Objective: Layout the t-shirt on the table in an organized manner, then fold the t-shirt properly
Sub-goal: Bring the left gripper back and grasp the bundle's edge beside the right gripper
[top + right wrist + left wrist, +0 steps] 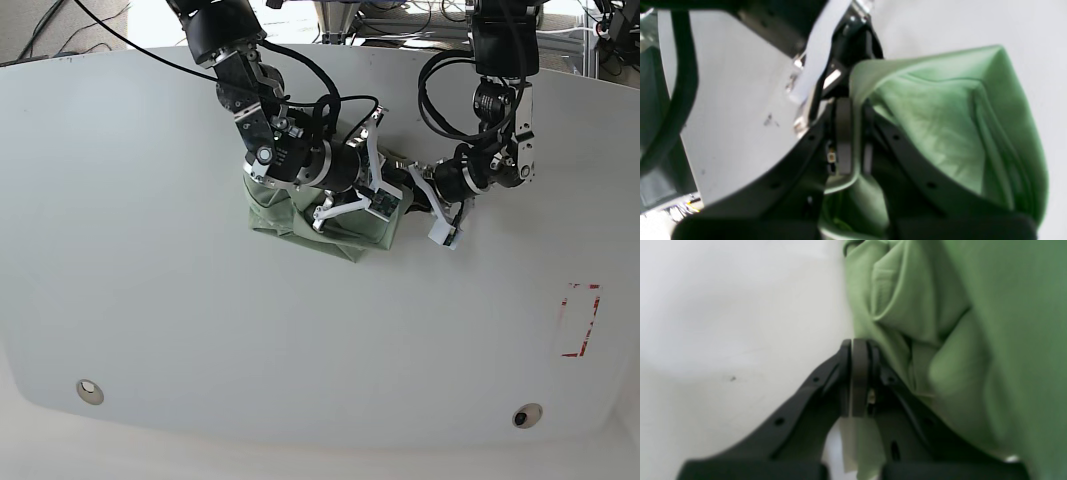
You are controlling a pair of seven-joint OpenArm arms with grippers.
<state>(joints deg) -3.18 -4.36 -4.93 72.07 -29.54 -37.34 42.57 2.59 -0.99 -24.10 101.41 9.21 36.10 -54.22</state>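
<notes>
The sage-green t-shirt (300,225) lies bunched in a small heap at the back middle of the white table (150,260). Both arms reach over it and meet at its right end. In the left wrist view my left gripper (857,341) is shut, pinching an edge of the t-shirt (940,323); a strip of green cloth shows behind the fingers. In the right wrist view my right gripper (855,105) is shut on a fold of the t-shirt (940,126), which drapes off to the right. Collar and buttons are hidden in the folds.
A red tape rectangle (580,320) marks the table's right side. Two round cable holes sit near the front edge, one left (89,390) and one right (527,414). Black cables loop over the arms at the back of the table.
</notes>
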